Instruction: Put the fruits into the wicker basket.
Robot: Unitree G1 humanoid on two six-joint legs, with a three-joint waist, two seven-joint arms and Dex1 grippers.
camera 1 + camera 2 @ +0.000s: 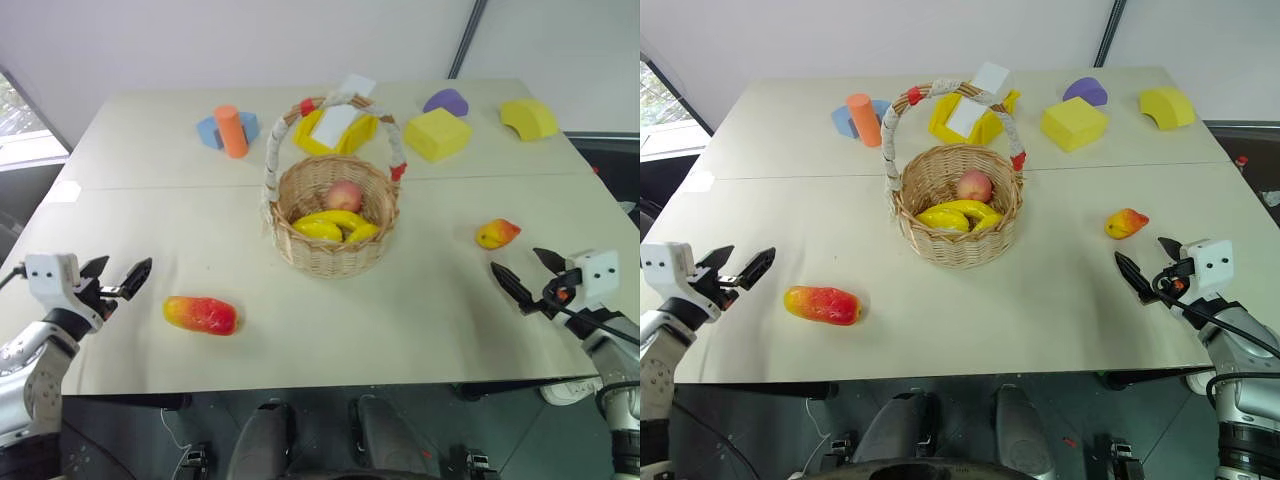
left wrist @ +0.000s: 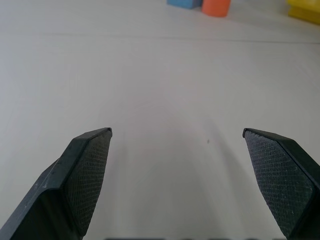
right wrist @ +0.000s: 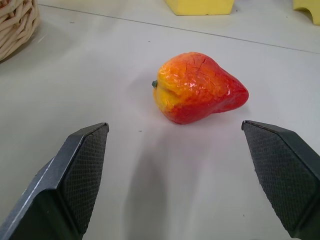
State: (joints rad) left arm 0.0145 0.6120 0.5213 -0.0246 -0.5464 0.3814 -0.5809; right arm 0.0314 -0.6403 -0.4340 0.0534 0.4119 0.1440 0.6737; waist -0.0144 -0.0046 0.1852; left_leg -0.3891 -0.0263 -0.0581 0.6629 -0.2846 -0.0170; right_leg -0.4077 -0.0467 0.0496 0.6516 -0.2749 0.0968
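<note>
The wicker basket (image 1: 333, 250) stands mid-table and holds yellow bananas (image 1: 336, 225) and a pink-red apple (image 1: 344, 195). An elongated red-yellow mango (image 1: 201, 315) lies on the table to the basket's front left. A smaller orange-red fruit (image 1: 497, 234) lies to its right, and it sits just ahead of the open fingers in the right wrist view (image 3: 200, 88). My left gripper (image 1: 115, 277) hovers open at the table's left edge, left of the mango. At the right edge my right gripper (image 1: 532, 272) is open, just in front of the small fruit. Neither holds anything.
Behind the basket sits a yellow bin (image 1: 340, 133) with a white box. An orange cylinder (image 1: 231, 131) and blue block (image 1: 210, 131) stand at the back left. Yellow blocks (image 1: 437, 134) (image 1: 528, 118) and a purple block (image 1: 446, 101) are at the back right.
</note>
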